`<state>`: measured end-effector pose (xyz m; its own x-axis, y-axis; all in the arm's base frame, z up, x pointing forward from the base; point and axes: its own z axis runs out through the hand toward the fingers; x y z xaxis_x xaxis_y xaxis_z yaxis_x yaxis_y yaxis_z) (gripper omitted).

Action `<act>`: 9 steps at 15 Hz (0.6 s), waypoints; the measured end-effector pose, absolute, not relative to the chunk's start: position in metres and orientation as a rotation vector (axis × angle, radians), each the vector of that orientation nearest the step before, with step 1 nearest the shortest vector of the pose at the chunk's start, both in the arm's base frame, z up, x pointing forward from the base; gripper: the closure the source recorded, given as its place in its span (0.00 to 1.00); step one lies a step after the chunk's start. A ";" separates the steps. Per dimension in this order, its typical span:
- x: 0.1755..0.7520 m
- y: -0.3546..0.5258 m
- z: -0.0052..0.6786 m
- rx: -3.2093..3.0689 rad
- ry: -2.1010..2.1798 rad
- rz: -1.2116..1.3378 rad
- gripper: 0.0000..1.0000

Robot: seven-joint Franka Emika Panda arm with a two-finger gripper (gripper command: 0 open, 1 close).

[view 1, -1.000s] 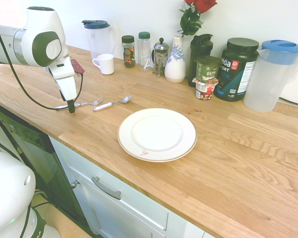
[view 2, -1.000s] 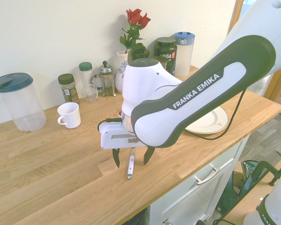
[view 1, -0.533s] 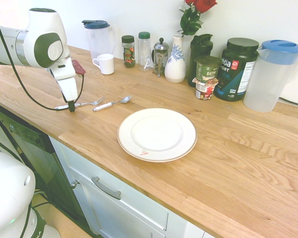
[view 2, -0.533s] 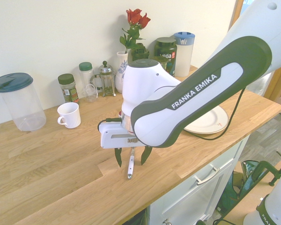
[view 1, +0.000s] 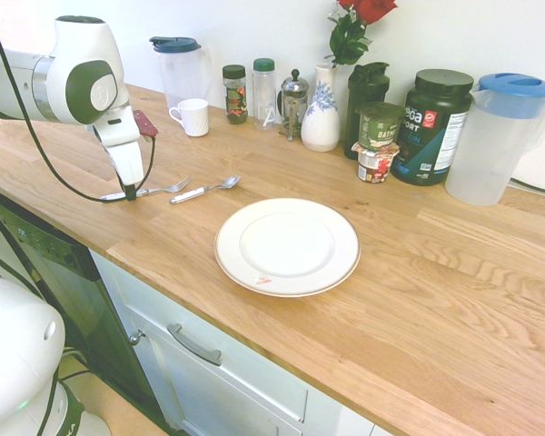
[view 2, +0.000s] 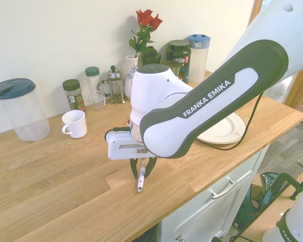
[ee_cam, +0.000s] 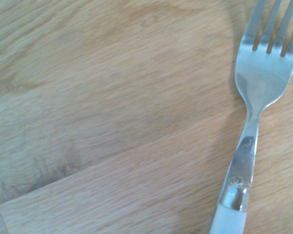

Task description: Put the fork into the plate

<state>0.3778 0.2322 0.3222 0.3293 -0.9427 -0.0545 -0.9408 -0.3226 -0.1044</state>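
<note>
Black fingers (view 2: 134,167) point down from our gripper (view 2: 142,177), and in the second exterior view they stand partly open, one on either side of the fork's handle, with a narrow gap between them. We cannot tell whether either one touches the handle.

The fork (ee_cam: 263,73) lies flat on the wooden counter (view 1: 418,300), well apart from the plate. Our wrist view shows its shiny tines, its slim neck and the start of its white handle. Near its head we see the spoon (view 1: 227,183), also lying flat, its bowl turned the same way as the tines.

Farther out, the round white plate (view 1: 288,245) sits near the counter's front edge, with a thin tan rim line and a small reddish mark.

Toward the wall we have a white mug (view 1: 193,118), a clear pitcher with a dark blue lid (view 1: 175,73), two small jars (view 1: 235,95), a French press (view 1: 293,104), a vase of red roses (view 1: 322,113), a big dark tub (view 1: 431,132) and a pitcher with a light blue lid (view 1: 495,141).
</note>
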 end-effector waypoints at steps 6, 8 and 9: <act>0.383 0.225 0.323 -2.447 1.773 -0.023 1.00; 0.389 0.216 0.324 -2.434 1.785 -0.024 1.00; 0.394 0.210 0.328 -2.422 1.786 -0.029 1.00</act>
<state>0.3940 0.2104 0.3276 0.2984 -0.9524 -0.0623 -0.9498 -0.2900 -0.1173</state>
